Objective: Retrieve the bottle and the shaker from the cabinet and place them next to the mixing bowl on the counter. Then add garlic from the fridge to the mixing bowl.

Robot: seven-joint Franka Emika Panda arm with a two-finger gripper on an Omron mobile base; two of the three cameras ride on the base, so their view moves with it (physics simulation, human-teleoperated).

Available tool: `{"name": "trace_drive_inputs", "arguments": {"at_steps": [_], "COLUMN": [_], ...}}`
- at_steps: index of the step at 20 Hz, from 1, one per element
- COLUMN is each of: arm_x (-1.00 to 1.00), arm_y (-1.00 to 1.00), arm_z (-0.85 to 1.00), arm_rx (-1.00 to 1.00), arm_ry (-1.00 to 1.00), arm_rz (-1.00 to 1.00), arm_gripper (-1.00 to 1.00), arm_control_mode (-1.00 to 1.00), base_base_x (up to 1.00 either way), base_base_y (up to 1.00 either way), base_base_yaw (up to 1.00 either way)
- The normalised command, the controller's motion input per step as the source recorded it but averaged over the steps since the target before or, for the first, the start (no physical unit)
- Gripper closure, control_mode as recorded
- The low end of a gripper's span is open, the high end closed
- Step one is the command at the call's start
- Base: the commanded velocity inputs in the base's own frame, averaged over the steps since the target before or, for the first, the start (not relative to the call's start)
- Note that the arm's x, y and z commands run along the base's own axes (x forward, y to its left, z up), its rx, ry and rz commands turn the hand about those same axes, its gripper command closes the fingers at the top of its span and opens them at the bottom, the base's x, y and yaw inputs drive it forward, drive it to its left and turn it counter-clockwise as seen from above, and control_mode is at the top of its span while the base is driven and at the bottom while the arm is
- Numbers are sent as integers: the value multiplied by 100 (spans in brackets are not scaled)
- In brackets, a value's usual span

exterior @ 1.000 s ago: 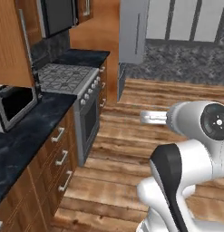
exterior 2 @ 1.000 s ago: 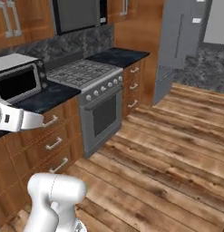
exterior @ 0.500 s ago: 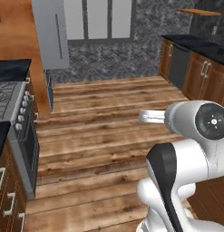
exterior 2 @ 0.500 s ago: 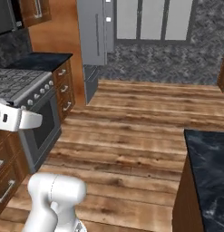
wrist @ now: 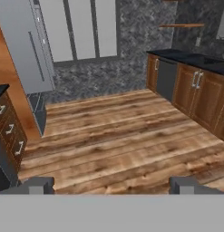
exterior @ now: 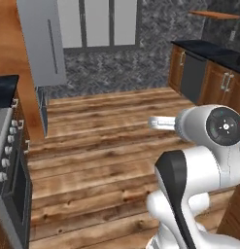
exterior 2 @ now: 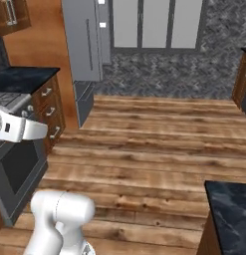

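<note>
The floor [wrist: 113, 136] of wood planks spans the room. The fridge [exterior: 41, 41] stands at its far left edge, grey, door open. The stove [exterior 2: 12, 149] sits nearer than the fridge, along the same wall. The gripper [wrist: 111, 185] hangs above the floor, fingers wide apart, holding nothing. Bottle, shaker, bowl and garlic: position cannot be told.

Bare wooden floor [wrist: 118, 136]
</note>
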Motion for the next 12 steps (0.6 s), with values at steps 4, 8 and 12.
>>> {"name": "trace_drive_inputs", "arguments": {"at_steps": [4,8,12], "arm_x": [0,0,0], "arm_y": [0,0,0], "arm_z": [0,0,0], "arm_rx": [0,0,0], "arm_ry": [0,0,0], "arm_rz": [0,0,0], "arm_gripper": [-100,-100,-100], "arm_control_mode": [100,100,100], "base_base_x": [100,100,100], "base_base_y": [-6,-10,-24], "base_base_yaw": [-1,0,0]}}
